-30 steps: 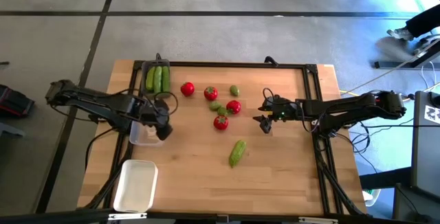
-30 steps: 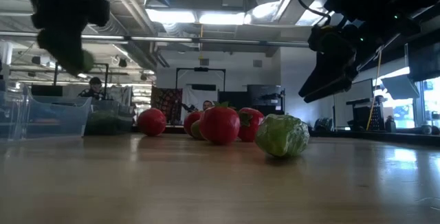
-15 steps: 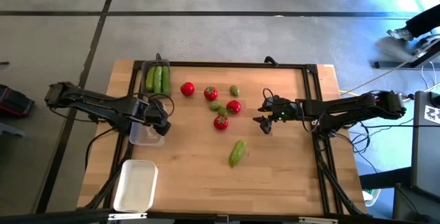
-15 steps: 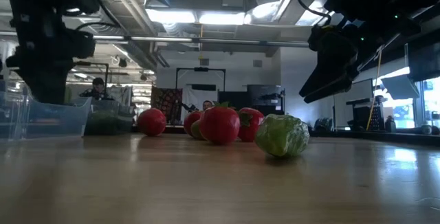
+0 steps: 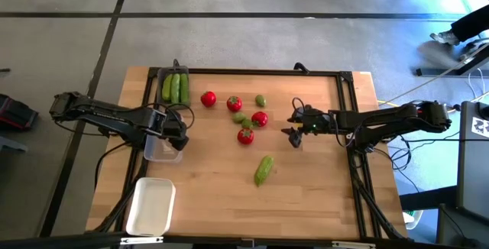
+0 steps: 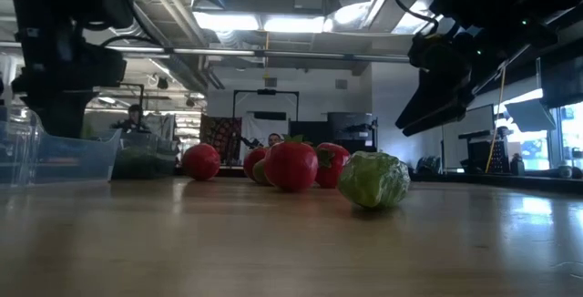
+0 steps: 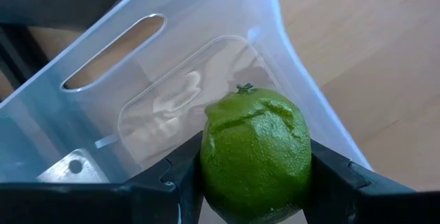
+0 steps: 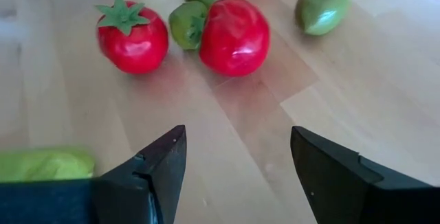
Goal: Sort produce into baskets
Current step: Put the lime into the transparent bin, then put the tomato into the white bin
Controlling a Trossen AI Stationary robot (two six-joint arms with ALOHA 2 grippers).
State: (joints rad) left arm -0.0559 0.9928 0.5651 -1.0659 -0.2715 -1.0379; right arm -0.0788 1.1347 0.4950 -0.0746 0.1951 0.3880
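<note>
The bench (image 5: 306, 195) is pale wooden planks edged with a dark metal frame, standing on a grey concrete floor (image 5: 229, 35) with dark seams.

The left hand (image 5: 177, 129) is over the clear tray (image 5: 160, 151) at the left side of the bench, its fingers closed on a round green fruit (image 7: 255, 152) held just above the tray's bottom. Far of it, at the far left corner, the dark tray (image 5: 173, 87) holds three cucumbers (image 5: 175, 88) side by side. The white tray (image 5: 150, 206) sits at the near left corner.

In the middle of the bench lie loose pieces: four red tomatoes (image 5: 245, 135) and three small green fruits (image 5: 260, 101), clustered, with another cucumber (image 5: 263, 169) alone nearer the near edge.

The right hand (image 5: 293, 134) hangs above the bench just right of that cluster, its fingers spread wide and holding nothing; the tomatoes lie ahead of it.

Looking level across the bench, the room behind has an open ceiling with pipes and bright strip lights (image 6: 264, 22), and a person (image 6: 133, 117) far back on the left. At the far right of the floor someone's shoe (image 5: 444, 38) shows.
</note>
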